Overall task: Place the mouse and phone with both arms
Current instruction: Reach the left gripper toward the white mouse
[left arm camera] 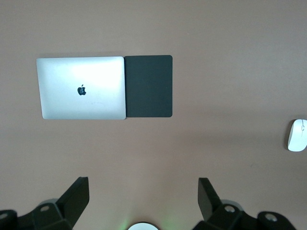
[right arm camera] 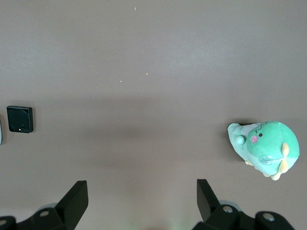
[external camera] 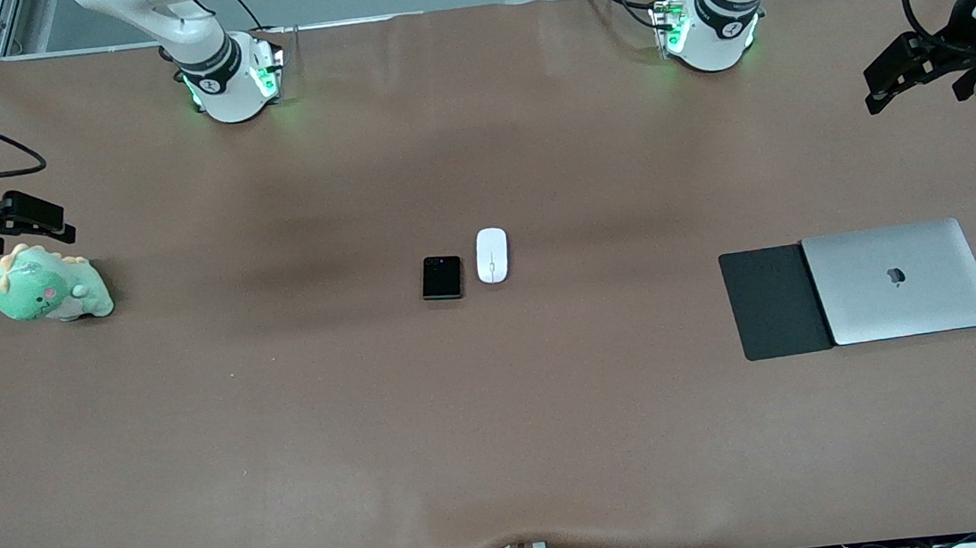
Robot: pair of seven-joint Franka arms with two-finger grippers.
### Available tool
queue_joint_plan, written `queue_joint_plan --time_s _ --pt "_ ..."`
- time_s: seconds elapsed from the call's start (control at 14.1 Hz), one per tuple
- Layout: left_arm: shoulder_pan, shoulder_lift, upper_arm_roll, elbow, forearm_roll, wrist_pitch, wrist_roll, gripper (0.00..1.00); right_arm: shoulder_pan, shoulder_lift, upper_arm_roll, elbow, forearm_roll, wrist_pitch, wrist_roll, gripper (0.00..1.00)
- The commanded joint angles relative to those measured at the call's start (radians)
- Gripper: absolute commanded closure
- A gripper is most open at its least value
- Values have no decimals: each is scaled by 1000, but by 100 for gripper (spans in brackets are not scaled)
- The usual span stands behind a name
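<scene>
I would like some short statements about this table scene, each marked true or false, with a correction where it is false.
1. The small white oval mouse lies beside the small black folded phone. True.
2. The left gripper holds the mouse. False: its fingers are open and empty.
3. The flat black rectangular pad lies beside the closed silver laptop. True.
4. The green plush dinosaur toy sits on the laptop. False: it sits on the brown table, toward the right arm's end.
5. The right gripper is open. True.

White mouse (external camera: 492,255), black phone (external camera: 441,278), silver laptop (external camera: 900,280), dark grey pad (external camera: 773,303), green plush (external camera: 48,285), brown table (external camera: 505,451).
</scene>
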Motion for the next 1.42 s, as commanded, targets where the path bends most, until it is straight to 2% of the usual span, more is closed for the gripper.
queue_joint_plan --time_s 0.0,0.85,0.99,1.2,1.35 --pt "5 1 2 13 -25 -14 20 0 -2 6 0 12 -2 -6 1 0" --pt "-8 13 -5 16 -20 -14 10 0 -1 24 0 10 -1 13 -2 0" --pt "-13 25 -59 16 -25 -14 10 0 -4 27 0 10 -1 11 -4 0" --pt "-13 100 -149 18 -35 -13 -3 0 -4 29 0 10 -1 13 -4 0" --pt "-13 148 -223 21 -48 -2 -80 0 -6 31 0 10 -1 11 -4 0"
